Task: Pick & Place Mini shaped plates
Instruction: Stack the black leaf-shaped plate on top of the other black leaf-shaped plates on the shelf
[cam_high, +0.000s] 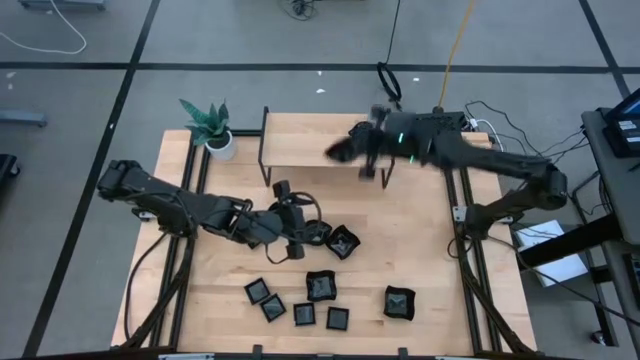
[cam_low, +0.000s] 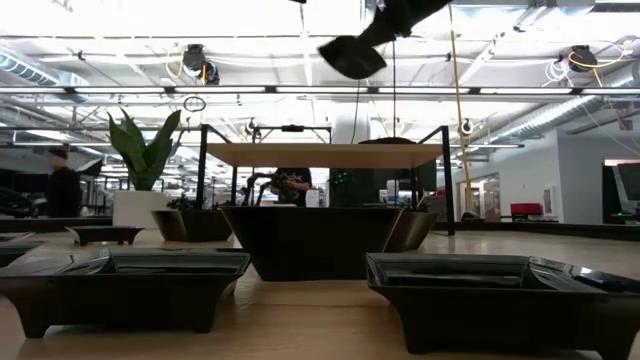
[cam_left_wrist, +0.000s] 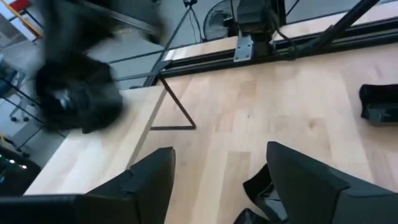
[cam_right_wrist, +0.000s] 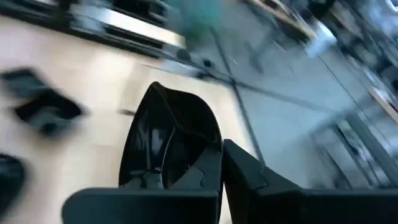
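While most of the plates remain on the table, one is in transit: the right gripper (cam_right_wrist: 214, 171) is clamped on a plate (cam_right_wrist: 169, 140) and holds it in the air over the raised shelf (cam_high: 320, 135) at the far side of the table. From above, this plate (cam_high: 340, 150) shows as a dark blur over the shelf top; the low view shows the same plate (cam_low: 352, 56) high above the shelf. Only one plate can be made out resting on the shelf, so I judge the task to be at an early stage, assuming the shelf is the destination.

Eight plates are visible on the table (cam_high: 430, 250) in the high view. One (cam_high: 343, 242) lies just beside the left gripper (cam_high: 300, 237), which is raised high over the table's middle; another is partly hidden under that gripper. A cluster (cam_high: 300, 298) of five lies nearer the front edge, and a single plate (cam_high: 399, 302) sits apart to the right. The left wrist view shows the left fingers (cam_left_wrist: 152, 177) spread apart with nothing between them, bare wood ahead.

The carried plate is glossy black, rounded along its rim with a shallow dished interior, and is gripped at one edge. The table plates are likewise black and glossy, some square, some wavy-edged. A potted plant (cam_high: 212, 127) stands at the far left corner, clear of the work.
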